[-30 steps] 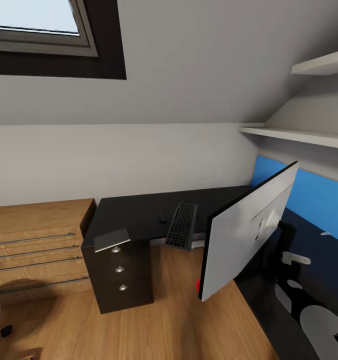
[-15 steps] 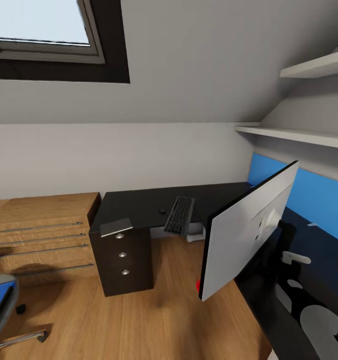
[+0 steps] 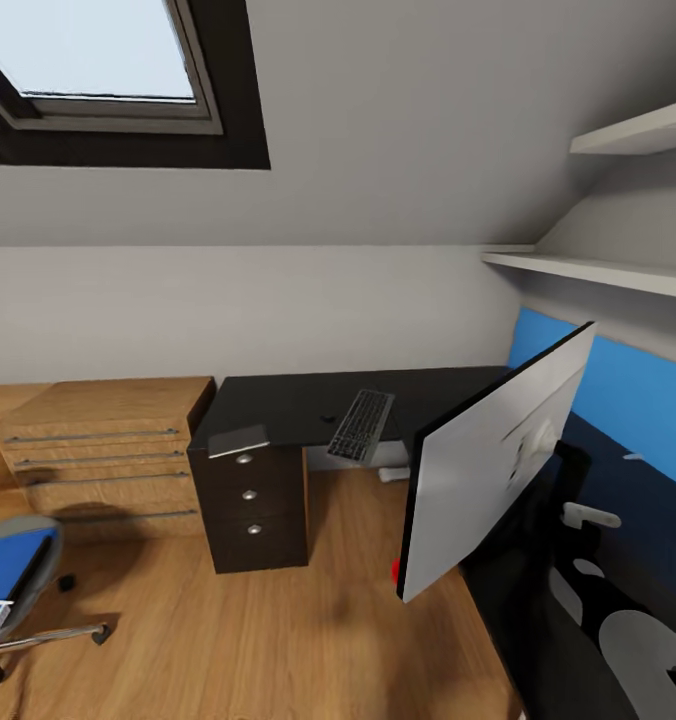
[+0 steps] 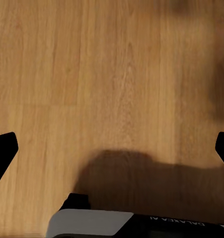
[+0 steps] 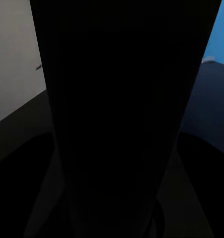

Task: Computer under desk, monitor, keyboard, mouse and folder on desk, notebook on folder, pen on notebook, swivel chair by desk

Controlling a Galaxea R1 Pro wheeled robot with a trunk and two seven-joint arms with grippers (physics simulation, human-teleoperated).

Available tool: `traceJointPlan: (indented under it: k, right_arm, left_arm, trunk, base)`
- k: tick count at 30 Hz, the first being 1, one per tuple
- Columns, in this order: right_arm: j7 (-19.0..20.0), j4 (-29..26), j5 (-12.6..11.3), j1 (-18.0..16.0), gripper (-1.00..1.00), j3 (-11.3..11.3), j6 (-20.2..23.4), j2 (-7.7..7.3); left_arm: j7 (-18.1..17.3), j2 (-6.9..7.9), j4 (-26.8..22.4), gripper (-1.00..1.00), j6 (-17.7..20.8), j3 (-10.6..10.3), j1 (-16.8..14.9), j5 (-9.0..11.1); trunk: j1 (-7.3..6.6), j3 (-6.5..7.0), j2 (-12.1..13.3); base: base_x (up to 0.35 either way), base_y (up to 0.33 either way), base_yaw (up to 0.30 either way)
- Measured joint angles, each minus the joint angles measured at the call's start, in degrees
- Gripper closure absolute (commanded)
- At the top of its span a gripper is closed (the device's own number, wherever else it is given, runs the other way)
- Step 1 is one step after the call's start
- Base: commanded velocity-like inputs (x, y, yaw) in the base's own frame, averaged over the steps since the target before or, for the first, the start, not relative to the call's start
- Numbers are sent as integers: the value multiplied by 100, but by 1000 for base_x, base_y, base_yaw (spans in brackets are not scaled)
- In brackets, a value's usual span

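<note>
The monitor [image 3: 488,460] hangs tilted in the air close at the right of the head view, its pale grey back towards me. In the right wrist view a black part of the monitor [image 5: 121,114] blocks the middle of the lens, and the right gripper's fingers show dark on both sides of it. The black desk [image 3: 278,400] stands against the far wall, with the keyboard [image 3: 360,424] and the small mouse [image 3: 327,419] on it. The swivel chair [image 3: 18,590] is at the lower left with the blue folder [image 3: 3,562] on its seat. My left gripper [image 4: 112,151] is open above bare wooden floor.
A dark drawer unit [image 3: 256,500] with three silver knobs stands under the desk's left end, a grey flat piece [image 3: 238,440] on its corner. A light wooden chest [image 3: 108,450] stands left of it. White shelves [image 3: 598,270] and a blue wall panel [image 3: 638,390] are at the right.
The camera has moved, so the desk and chest sit further right and smaller. The swivel chair with the folder has come further into view at the left. The monitor keeps its place in the picture.
</note>
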Motion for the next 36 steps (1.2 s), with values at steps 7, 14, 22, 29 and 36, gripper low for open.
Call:
traceJointPlan:
  k: [7,14,22,29,36]
  right_arm:
    - [0,-2,6,0,100,-6,0,1]
    - [1,-1,4,0,100,-7,1,1]
    - [2,0,14,3,100,12,5,1]
    - [0,-2,5,3,100,-7,1,0]
    - [0,-3,6,0,100,-19,0,2]
  left_arm:
    - [0,0,0,-100,0,0,0,0]
    - [0,0,8,-100,0,0,0,0]
    - [0,0,38,-100,-1,-6,-1,1]
    - [0,0,55,-100,-1,-11,-1,0]
    - [0,0,58,-100,-1,-11,-1,0]
  trunk:
    - [0,0,0]
    - [3,0,0]
    - [3,0,0]
    - [3,0,0]
    - [3,0,0]
  base:
    - [-29,-12,197]
    - [-282,-11,198]
    - [-301,-160,169]
    - [-291,-178,11]
    - [-294,-166,0]
